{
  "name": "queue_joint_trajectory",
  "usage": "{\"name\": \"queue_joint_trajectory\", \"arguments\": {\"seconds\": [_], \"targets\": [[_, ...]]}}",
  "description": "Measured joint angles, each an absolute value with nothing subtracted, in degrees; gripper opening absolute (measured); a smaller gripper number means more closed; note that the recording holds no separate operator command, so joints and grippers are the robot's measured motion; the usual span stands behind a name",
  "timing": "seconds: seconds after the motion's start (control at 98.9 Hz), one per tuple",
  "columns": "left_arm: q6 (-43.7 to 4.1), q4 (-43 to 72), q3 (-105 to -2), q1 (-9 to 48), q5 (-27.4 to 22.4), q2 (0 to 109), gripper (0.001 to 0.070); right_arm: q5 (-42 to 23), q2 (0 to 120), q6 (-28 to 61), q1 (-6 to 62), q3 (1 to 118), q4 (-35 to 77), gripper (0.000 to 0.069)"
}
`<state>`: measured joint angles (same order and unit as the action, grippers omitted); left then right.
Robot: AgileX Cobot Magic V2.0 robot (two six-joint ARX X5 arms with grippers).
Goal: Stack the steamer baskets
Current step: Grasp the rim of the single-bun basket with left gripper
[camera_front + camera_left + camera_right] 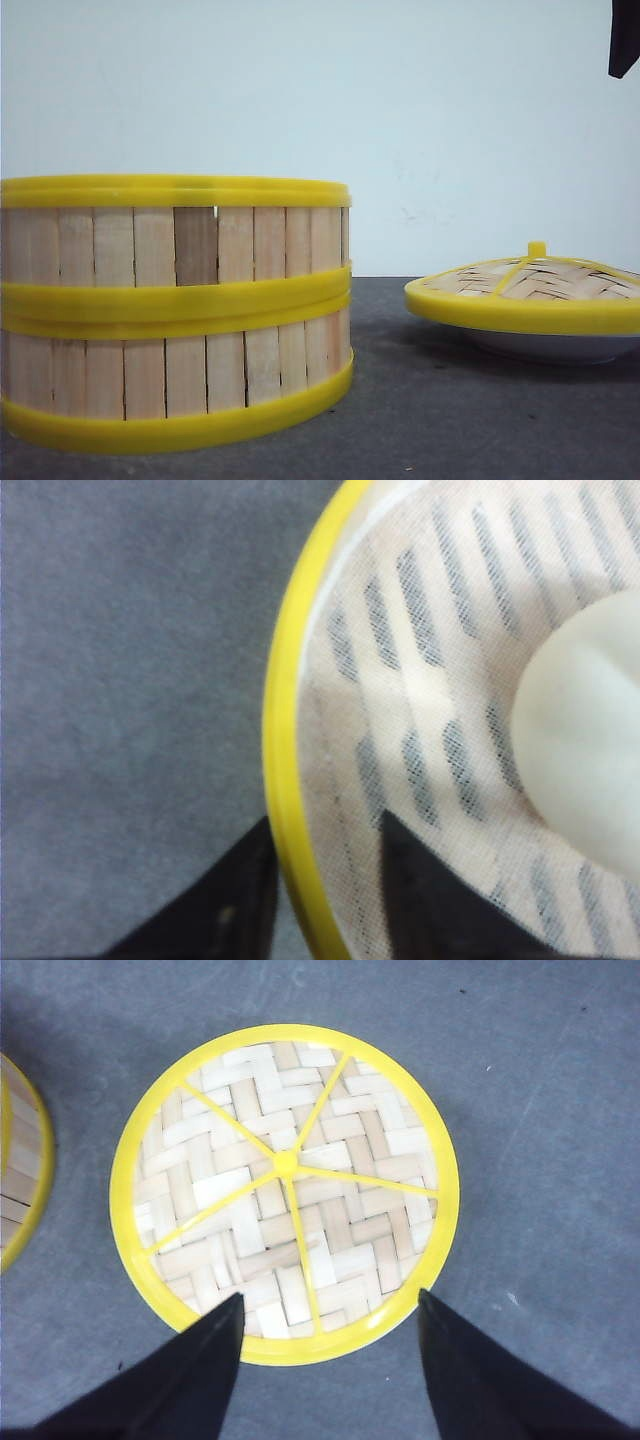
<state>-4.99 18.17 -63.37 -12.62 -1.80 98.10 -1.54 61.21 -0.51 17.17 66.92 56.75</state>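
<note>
While I look through the front camera, I see two baskets (175, 310) stacked one on the other at the left of the grey table (420, 420), with their yellow rims meeting in the middle. At the right, well apart from the stack, the lid (530, 285) sits on a white plate (545, 347), and only the edge of the plate shows under it. A dark piece of an arm (624, 35) hangs in the upper right corner.

From the left wrist camera, my left gripper (325, 900) is spread, and its two dark fingers stand on both sides of a basket rim (283, 730), one outside over the table and one inside. I cannot tell if the fingers touch the rim. Inside this basket there is a mesh liner (420, 680) with dark stripes, and a pale round bun (590, 750) lies on it.

From the right wrist camera, my right gripper (330, 1360) is spread wide and holds nothing. It hovers above the lid (285, 1190), near its edge. A part of a basket (22, 1160) appears at the border of this view.
</note>
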Motion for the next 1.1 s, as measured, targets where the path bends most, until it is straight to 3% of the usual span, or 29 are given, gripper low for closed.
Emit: {"name": "queue_joint_trajectory", "arguments": {"seconds": [0.152,0.516,0.779,1.103], "targets": [[-5.34,18.37,-63.7,-12.75,-1.89,98.13,0.0034,-1.54,61.21,-0.69,17.17,66.92,56.73,0.0333],[-1.54,31.51,-76.86,-13.08,-2.28,98.43,0.0026,-1.5,61.1,-0.86,15.73,66.81,55.4,0.0333],[1.78,43.13,-91.0,-13.1,-8.47,96.68,0.0026,0.43,60.14,-0.51,12.56,63.16,53.78,0.0333],[3.7,54.19,-92.73,-12.78,-18.94,83.64,0.0026,2.94,60.14,1.37,11.18,63.13,53.23,0.0333]]}}
